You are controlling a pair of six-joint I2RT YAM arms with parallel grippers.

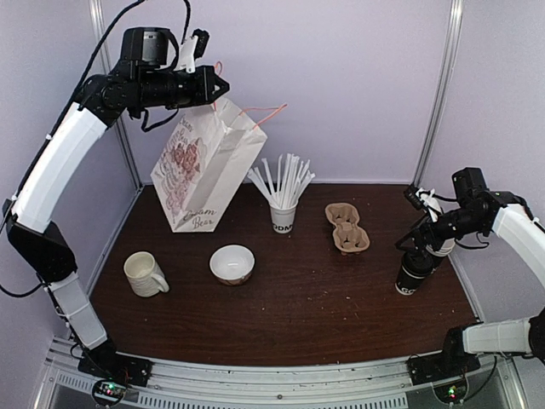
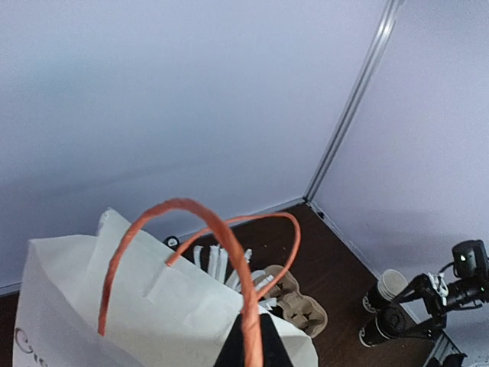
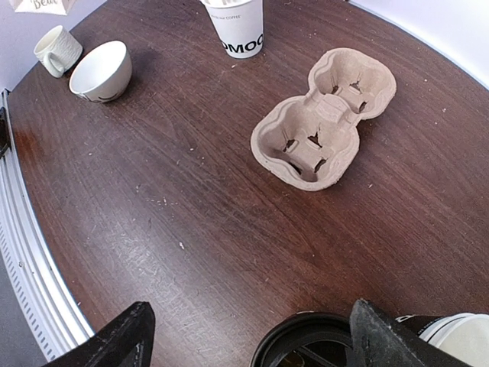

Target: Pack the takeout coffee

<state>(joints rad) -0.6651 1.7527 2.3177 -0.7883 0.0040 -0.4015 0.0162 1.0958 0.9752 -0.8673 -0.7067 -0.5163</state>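
Coffee [image 1: 413, 274] is not yet packed. The black lidded cup stands on the table [image 1: 298, 315], well to the right of the bag [image 1: 200, 166] and lower than its mouth.

The left gripper [image 1: 220, 85] is clamped shut on the bag's orange handle [image 2: 179, 202] and holds it from above. The bag hangs tilted with its mouth partly open. Its base is either touching the table or just above it; I cannot tell which. That half of the job, presenting the bag, looks ready.

The right gripper [image 3: 250, 307], far to the right of the bag, has its jaws spread wide either side of the cup's lid [image 3: 306, 348] and has hold of nothing. Bare table shows between one finger and the lid, so the grasp is only lined up.

What is left, as I judge it, is to close on the cup, lift it, carry it across to the bag, lower it upright through the mouth and let go. The bag's second handle loop stands near the mouth and may get in the way.
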